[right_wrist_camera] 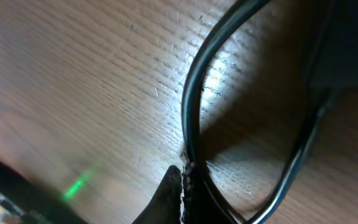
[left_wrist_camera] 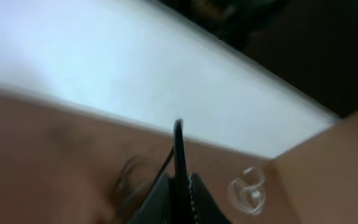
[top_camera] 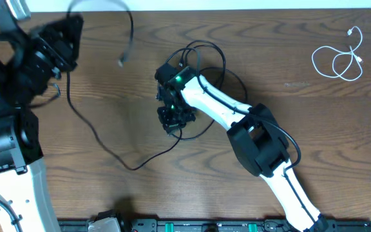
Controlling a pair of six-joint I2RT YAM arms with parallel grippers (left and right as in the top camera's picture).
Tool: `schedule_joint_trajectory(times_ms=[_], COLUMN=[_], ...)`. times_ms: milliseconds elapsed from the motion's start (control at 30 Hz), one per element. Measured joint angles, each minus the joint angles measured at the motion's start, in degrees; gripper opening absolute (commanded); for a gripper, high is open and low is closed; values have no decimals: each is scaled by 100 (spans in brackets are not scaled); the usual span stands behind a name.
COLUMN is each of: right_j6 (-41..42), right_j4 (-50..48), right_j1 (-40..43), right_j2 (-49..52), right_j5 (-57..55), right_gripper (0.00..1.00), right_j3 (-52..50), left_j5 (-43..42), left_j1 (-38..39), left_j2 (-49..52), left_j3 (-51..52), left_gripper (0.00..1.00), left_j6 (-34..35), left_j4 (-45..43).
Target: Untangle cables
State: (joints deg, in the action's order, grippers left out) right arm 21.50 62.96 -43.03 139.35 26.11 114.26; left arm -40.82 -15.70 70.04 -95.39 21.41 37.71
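Cables: I count one white cable [top_camera: 339,59] and black cable [top_camera: 97,136] in more than one stretch, the black one partly held up off the wooden table [top_camera: 314,129].
White cable: coiled loosely near the far right corner, well apart from both arms. On my left wrist feed it is a pale blurred curl [left_wrist_camera: 247,190].
Black cable: a long run drops from the left gripper, sweeps down across the table, bends near the front edge and climbs to the right gripper.
Plug [top_camera: 122,61]: a free black end arcs over from the left arm and hangs here, between the two arms.
Loops [top_camera: 206,57]: black coils lie bunched just behind the right wrist, crossing one another. I cannot tell whether they are the same cord as the long run.
Left gripper [left_wrist_camera: 180,190]: at the far left corner. The feed is blurred, but I see its fingers [left_wrist_camera: 160,199] pressed close on the black cable, which stands up from between them.
Right gripper [top_camera: 172,120]: near the table's centre, pointing toward the front edge. On my right wrist feed the fingertips [right_wrist_camera: 169,190] are pinched together on the black cable, which curves away in an arc over the wood grain.
Second strand [right_wrist_camera: 300,155]: a thinner black line runs beside that arc on the right, lying on the table.
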Motion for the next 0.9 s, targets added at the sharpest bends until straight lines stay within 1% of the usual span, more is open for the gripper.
schedule_joint_trajectory(times_ms=[100,300,433,567,667,900], right_j6=[70,179,227,240,225,195], right_j4=[-2,0,0,0,7,22], right_j1=[-61,-114,-114,-109,-83,210], right_j2=[0,2,2,2,2,-61], right_j5=[-66,-249,-238,-234,-227,-308], right_gripper=[8,20,22,21,21,25], right_j3=[0,0,2,7,7,7], left_j5=[575,1652,2308,2610,2693,2601], left_j1=[0,0,0,0,0,85], left_j2=[11,17,122,332,553,1025], left_j3=[0,0,20,264,621,1327], left_gripper=[7,7,7,7,7,7], left_j6=[-210,-463,-520,-540,-544,-881], left_j4=[741,1862,2599,2918,2940,2879])
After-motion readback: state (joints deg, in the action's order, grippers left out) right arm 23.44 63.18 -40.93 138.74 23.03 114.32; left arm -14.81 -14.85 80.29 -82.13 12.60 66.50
